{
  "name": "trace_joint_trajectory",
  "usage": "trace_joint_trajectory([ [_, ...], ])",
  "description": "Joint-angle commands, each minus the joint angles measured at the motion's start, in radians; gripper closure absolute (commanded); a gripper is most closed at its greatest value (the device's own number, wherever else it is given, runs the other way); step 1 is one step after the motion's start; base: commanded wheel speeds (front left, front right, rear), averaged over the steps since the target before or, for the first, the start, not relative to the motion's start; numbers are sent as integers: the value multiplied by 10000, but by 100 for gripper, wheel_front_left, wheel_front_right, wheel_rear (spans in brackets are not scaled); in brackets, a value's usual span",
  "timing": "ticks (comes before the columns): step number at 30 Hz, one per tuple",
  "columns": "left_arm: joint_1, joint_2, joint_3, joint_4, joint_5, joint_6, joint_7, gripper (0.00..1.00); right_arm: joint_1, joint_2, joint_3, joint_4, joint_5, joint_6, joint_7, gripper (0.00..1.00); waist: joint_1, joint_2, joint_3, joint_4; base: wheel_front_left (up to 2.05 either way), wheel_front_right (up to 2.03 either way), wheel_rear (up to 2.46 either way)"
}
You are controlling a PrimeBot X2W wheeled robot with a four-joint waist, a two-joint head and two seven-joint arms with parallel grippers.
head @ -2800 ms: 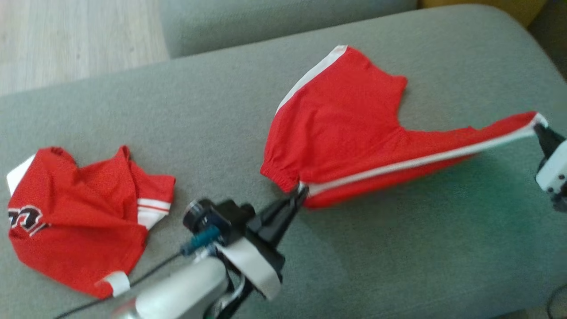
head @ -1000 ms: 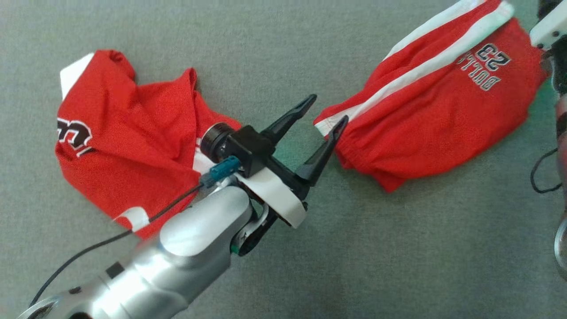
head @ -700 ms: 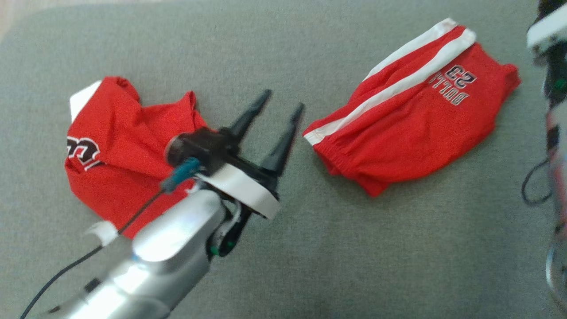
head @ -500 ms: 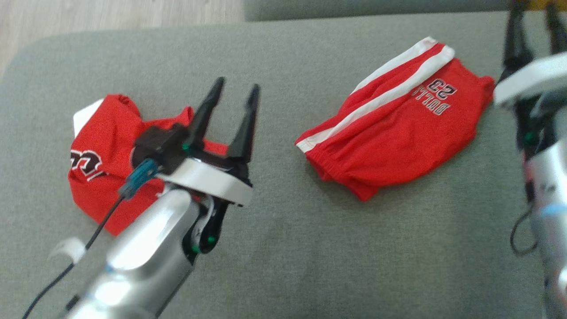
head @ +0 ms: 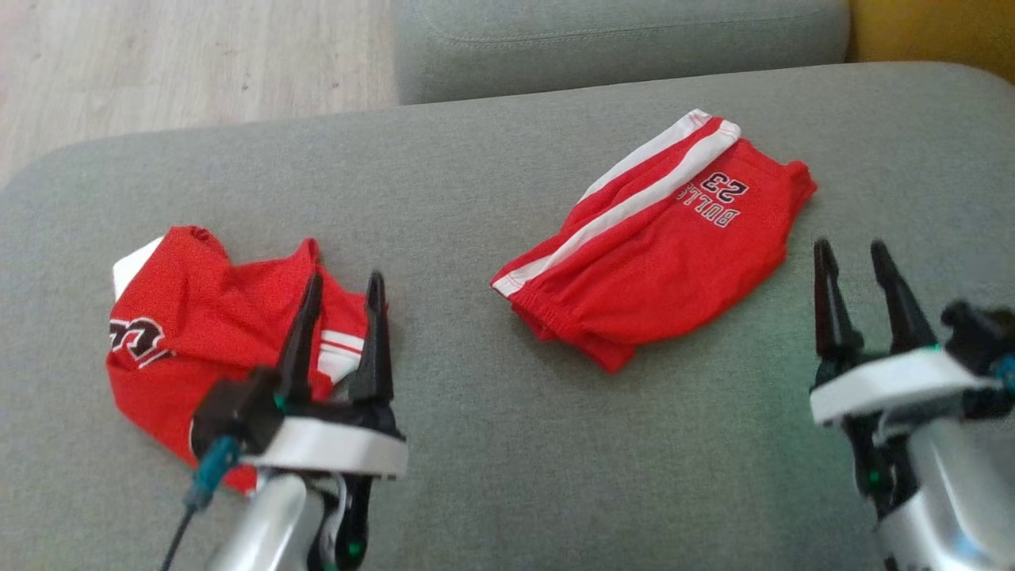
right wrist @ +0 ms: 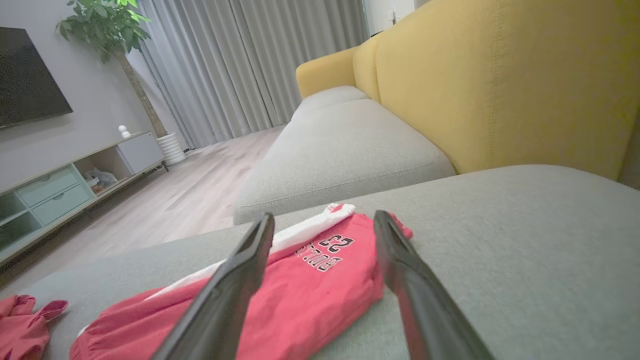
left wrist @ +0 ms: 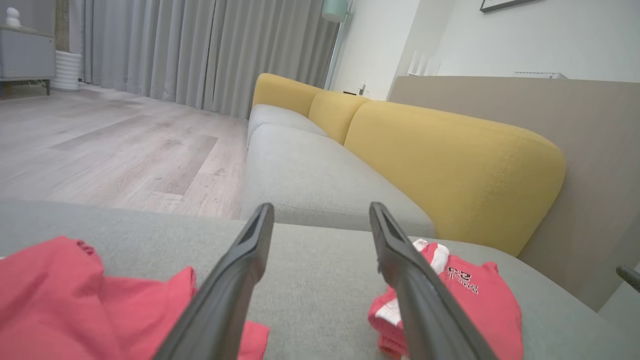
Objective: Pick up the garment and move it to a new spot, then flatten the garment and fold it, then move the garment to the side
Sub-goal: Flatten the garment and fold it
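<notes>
The garment, red shorts (head: 658,254) with white side stripes and a "23" print, lies folded on the grey sofa cushion (head: 507,476), right of centre. My left gripper (head: 345,279) is open at the lower left, over the edge of a crumpled red jersey (head: 198,325), touching nothing. My right gripper (head: 850,246) is open at the lower right, just right of the shorts and apart from them. In the left wrist view the open left gripper (left wrist: 321,207) frames the cushion, with the shorts (left wrist: 475,300) to the right. The right gripper (right wrist: 324,216) points over the shorts (right wrist: 310,285).
The crumpled jersey (left wrist: 60,300) lies at the cushion's left end. A second grey seat cushion (head: 618,40) and the yellow backrest (head: 928,32) lie beyond. Wooden floor (head: 158,63) shows past the far left edge. Bare cushion spreads between and in front of the two garments.
Both grippers held the shorts stretched out earlier; they have let go and drawn back, open. The shorts now lie folded. The head camera has tilted, shifting the whole picture.
</notes>
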Motion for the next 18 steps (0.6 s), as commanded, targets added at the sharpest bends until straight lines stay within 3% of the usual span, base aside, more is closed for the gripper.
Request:
trace_joint_trajectory([
  [1,-155,17,550,-273,167,-74,-94,0,-122,57,130,-472,-145,19,-121,0,2,-1,-19,-48,0,0,0],
  [9,1049,-675,1628,72,1224,-812,-95,0,1097,770,-261,-1081,-818,19,-227,0,2,-1,-82,-175,0,0,0],
  [18,840,-1096,1944,434,1974,-1488,-95,0,674,749,-621,-1416,-1486,19,204,0,2,-1,99,115,0,0,0],
])
